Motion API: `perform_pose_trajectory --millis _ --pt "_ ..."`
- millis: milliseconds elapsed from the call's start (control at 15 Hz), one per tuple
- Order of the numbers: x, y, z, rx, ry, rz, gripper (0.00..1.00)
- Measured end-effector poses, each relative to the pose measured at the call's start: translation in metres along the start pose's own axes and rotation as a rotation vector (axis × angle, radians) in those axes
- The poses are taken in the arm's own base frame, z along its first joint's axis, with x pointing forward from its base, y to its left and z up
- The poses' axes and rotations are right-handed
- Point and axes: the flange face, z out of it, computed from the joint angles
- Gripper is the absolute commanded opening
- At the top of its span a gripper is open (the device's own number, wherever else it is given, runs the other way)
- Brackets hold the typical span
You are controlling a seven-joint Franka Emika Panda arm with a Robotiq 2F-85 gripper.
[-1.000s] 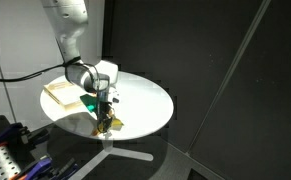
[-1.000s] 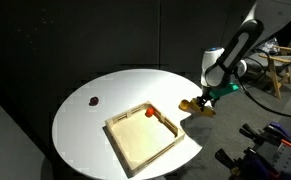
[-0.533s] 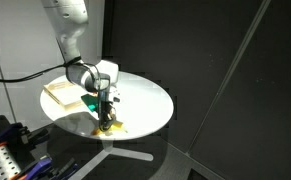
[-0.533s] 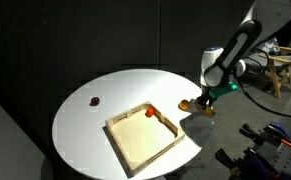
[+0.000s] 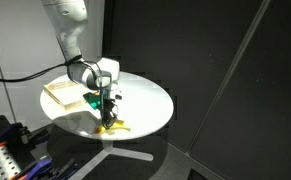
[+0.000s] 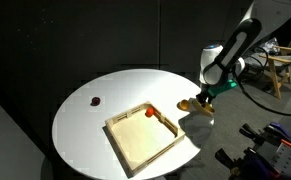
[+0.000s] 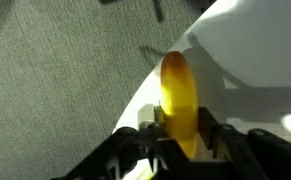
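Observation:
My gripper [image 7: 179, 137] is shut on a yellow banana [image 7: 176, 90], which stands up between the two black fingers [image 7: 213, 128] in the wrist view. In both exterior views the gripper [image 5: 107, 116] [image 6: 201, 99] points down at the rim of the round white table [image 5: 145, 100] [image 6: 95, 130], the near rim in the first and the right rim in the second. The banana [image 5: 113, 127] [image 6: 189, 104] lies at the very edge of that table, under the fingers. Grey floor shows beyond the table edge in the wrist view.
A shallow wooden tray [image 6: 143, 140] [image 5: 61, 94] lies on the table with a small red-orange thing [image 6: 150, 112] in its corner. A small dark red object [image 6: 93, 100] sits apart on the tabletop. A green part [image 5: 91, 102] sticks out beside the wrist.
The jaws have closed on the banana at the table rim. The arm has stayed over the same spot, with the banana shifting slightly under it.

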Motion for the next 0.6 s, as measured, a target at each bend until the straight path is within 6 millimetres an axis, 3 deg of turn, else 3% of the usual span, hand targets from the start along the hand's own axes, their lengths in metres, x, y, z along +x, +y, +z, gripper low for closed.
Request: perform_pose_trajectory --millis 600 --pt "-0.002 -0.009 -0.048 -0.002 -0.069 -0.014 0.13"
